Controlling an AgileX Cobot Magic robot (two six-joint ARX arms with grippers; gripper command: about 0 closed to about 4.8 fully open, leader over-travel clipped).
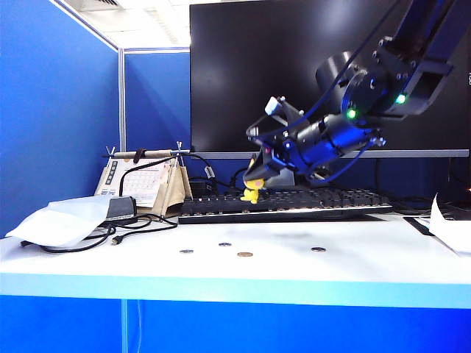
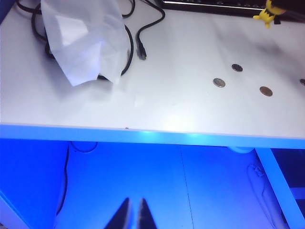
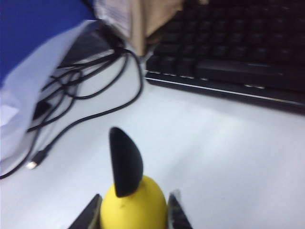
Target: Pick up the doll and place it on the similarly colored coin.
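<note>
A: What sits around the right gripper (image 1: pixel 259 176)?

B: The black monitor (image 1: pixel 309 66) fills the space behind it. The white table (image 1: pixel 294 268) lies below, with its front edge well forward of the gripper. The black keyboard (image 1: pixel 287 204) is just behind and beneath it. Off to the left side lie a white bag (image 1: pixel 62 219), a desk calendar (image 1: pixel 143 184) and loose black cables (image 1: pixel 125 232).

A: And the grip?

B: The fingers are pinched tight on the doll (image 3: pixel 133 205), lifted clear of the table. Bare tabletop lies between it and the coins.

A: The coin?

B: The coin (image 1: pixel 244 254) lies below and forward of it, between grey coins (image 2: pixel 219 82).

A: The left gripper?

B: The left gripper (image 2: pixel 133 214) hangs out past the table's front edge, fingertips nearly together, holding nothing.
</note>
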